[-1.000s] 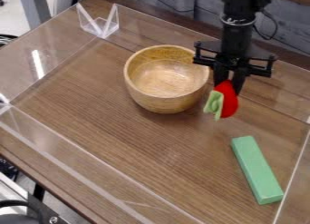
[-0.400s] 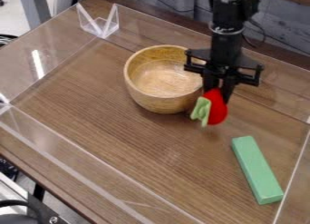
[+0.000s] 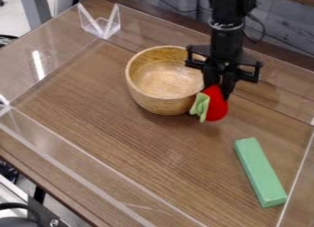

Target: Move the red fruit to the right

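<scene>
Red fruit (image 3: 215,104) was directly below claw (image 3: 225,82), w/ its green end toward bowl (image 3: 166,81) side, just right of the rim in view; claw looked nearly closed, fruit prob. gripped btwn its tips

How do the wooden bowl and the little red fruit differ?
The bowl is much larger than the red fruit. The bowl is plain tan, while the fruit is bright red with a light green piece. The bowl is hollow and open at the top; the fruit is a solid-looking lump. Both look rounded.
</scene>
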`<state>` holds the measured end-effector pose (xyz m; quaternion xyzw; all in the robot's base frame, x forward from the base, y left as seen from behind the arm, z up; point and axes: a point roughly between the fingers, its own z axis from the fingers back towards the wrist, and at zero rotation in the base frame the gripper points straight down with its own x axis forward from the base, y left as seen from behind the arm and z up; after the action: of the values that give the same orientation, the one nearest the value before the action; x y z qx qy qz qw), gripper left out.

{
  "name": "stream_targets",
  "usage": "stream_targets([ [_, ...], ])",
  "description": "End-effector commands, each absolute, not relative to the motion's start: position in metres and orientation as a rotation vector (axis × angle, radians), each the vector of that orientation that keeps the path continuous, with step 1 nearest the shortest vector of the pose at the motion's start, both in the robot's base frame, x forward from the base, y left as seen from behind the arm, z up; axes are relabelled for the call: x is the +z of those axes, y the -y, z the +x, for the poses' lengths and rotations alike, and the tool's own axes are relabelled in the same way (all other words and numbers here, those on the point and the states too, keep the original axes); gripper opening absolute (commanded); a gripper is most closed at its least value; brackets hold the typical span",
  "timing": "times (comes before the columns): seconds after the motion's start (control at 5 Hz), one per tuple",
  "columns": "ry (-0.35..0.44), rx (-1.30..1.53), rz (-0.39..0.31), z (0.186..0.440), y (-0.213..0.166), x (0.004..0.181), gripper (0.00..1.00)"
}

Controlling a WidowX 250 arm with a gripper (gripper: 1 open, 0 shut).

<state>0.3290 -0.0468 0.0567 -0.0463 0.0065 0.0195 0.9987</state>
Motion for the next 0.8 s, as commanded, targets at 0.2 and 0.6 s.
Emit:
stream_targets([
  [0.2,0.044,-0.054,-0.116,0.345,0.073,0.079,0.0],
  [0.6,0.03,-0.026,-0.124,0.348,0.072,0.075,0.0],
])
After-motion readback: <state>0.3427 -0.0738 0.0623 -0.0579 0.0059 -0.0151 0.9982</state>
